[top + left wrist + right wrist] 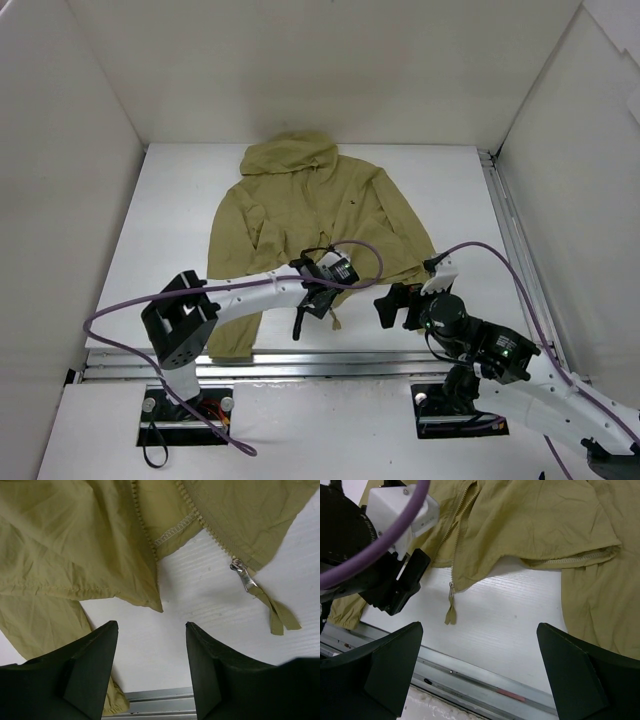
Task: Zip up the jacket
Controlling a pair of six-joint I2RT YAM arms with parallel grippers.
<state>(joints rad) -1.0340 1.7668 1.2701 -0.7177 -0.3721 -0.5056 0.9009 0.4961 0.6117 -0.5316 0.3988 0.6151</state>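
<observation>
Olive jacket (pixel 300 200) lies spread on the white worktop (pixel 450 190), hood far. Over its hem (pixel 125 596) the left tool (pixel 151 630) hangs wide and empty, hiding part of it from above; the right tool (pixel 480 627) nearby is wide too. The zipper (pixel 220 542) seems undone.

Left arm (pixel 240 292): reaching forward and rightward from its base, stretching low and nearly level.
Left gripper (pixel 152 630): pointing down at the surface, fingers (pixel 95 655) standing apart, gripping nothing.
Right arm (pixel 540 385): folding in from the right, its wrist leaning leftward.
Right gripper (pixel 479 627): hovering above the surface, fingers (pixel 395 655) spreading wide, holding nothing.
</observation>
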